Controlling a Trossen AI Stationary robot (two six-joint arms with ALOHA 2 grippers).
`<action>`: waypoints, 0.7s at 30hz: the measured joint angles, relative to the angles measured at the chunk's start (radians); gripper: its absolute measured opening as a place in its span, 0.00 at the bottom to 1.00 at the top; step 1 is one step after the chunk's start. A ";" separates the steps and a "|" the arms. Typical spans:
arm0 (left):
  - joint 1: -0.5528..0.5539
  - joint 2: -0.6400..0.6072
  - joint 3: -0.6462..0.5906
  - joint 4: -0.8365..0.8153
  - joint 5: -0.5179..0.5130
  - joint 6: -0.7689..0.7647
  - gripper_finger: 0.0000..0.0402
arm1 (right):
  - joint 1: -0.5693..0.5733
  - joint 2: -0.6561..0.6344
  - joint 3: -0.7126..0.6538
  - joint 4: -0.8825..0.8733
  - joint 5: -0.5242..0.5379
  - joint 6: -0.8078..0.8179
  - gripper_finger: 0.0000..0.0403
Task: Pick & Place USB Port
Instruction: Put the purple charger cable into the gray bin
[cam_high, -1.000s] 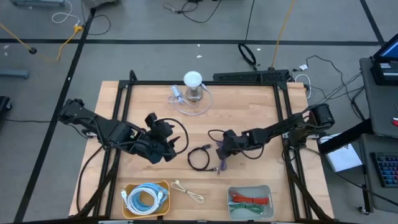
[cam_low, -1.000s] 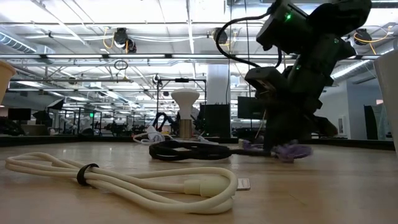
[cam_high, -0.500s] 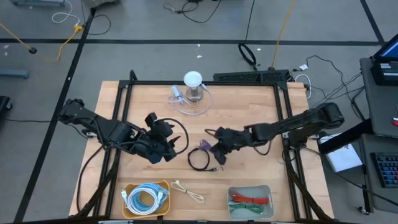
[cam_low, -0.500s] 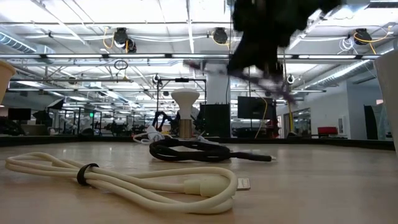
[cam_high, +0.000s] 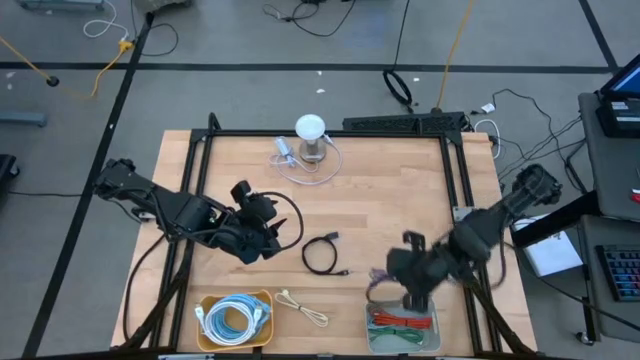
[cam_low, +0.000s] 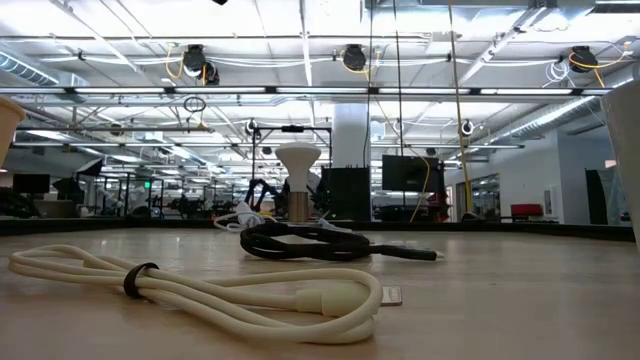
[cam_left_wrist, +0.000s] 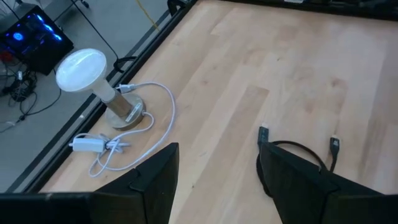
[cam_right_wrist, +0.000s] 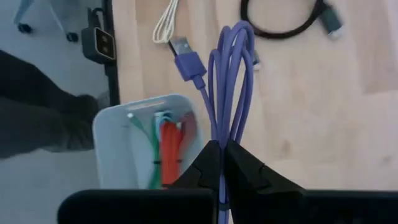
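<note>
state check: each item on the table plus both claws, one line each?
right claw: shut on purple cable
purple cable: looped, hanging beside the grey bin
grey bin: holds red and green cables
black cable: coiled, flat on table
white cable: bundled, strapped
left claw: open, empty

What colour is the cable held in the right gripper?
Purple; the USB cable pinched in the right gripper shows best in the right wrist view.
</note>
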 joint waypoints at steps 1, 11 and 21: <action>0.000 0.000 0.000 0.000 0.000 0.005 0.57 | 0.026 0.011 0.000 -0.002 0.008 0.048 0.00; 0.029 0.000 0.000 0.000 0.035 0.037 0.57 | 0.189 0.187 0.015 0.094 -0.032 0.208 0.00; 0.056 0.000 0.000 0.001 0.050 0.045 0.57 | 0.219 0.259 0.025 0.121 -0.055 0.171 0.00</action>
